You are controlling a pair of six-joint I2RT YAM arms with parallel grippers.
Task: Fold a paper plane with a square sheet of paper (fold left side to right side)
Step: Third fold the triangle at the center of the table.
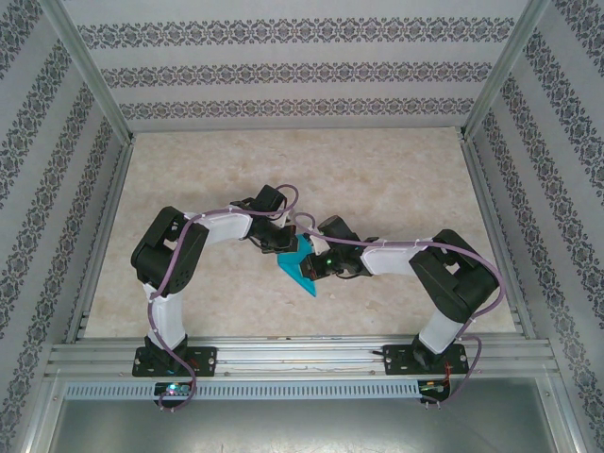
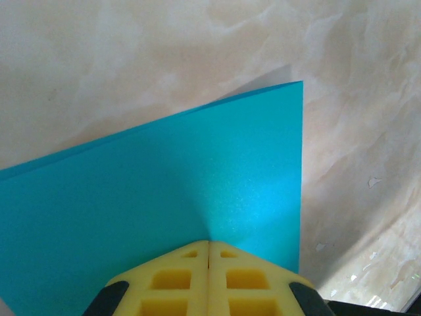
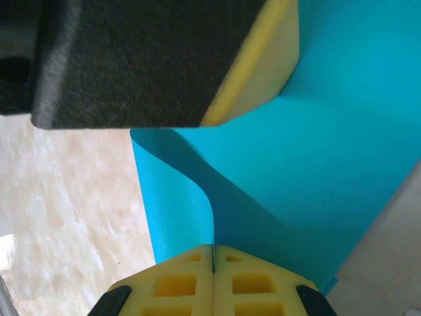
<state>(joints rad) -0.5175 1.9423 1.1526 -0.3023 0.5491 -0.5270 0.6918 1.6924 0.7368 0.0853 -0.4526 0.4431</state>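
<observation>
Sheet of paper (image 1: 300, 267) sits near the middle of the tabletop (image 1: 396, 179), a little toward the near edge, held between both arms. Left pincer (image 2: 209, 249) shut and pressing down on top of the sheet (image 2: 164, 184), inside its edges; a shadow under the far corner suggests that corner is off the surface. Right pincer (image 3: 214, 255) clenched on the paper (image 3: 342, 131), which curls up in a soft bend just ahead of its tips. Judgement: very light, limp, creases permanently, tears if the two arms pull apart (keep slack between grips). Best held at edges or corners, never mid-panel. Open tabletop on all sides; the side rails and back wall are well away, but the two pincers are crowded together.
</observation>
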